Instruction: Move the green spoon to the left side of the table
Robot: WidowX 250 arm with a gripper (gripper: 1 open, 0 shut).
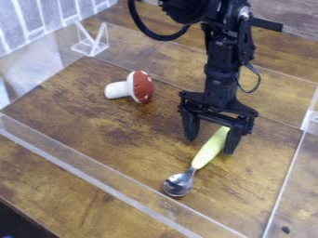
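Yellow-green handle of the green spoon [199,164] lies between the wide-apart pincer [217,135] jaws, bowl outside

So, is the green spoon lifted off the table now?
No, the green spoon lies flat on the table.

The single black arm is reaching down from the upper part of the view, its wrist standing nearly vertical above the gripper [217,130]. The gripper is pointing straight down, low over the surface. Its two dark fingers [188,124] are standing spread wide apart, clamping nothing between them.
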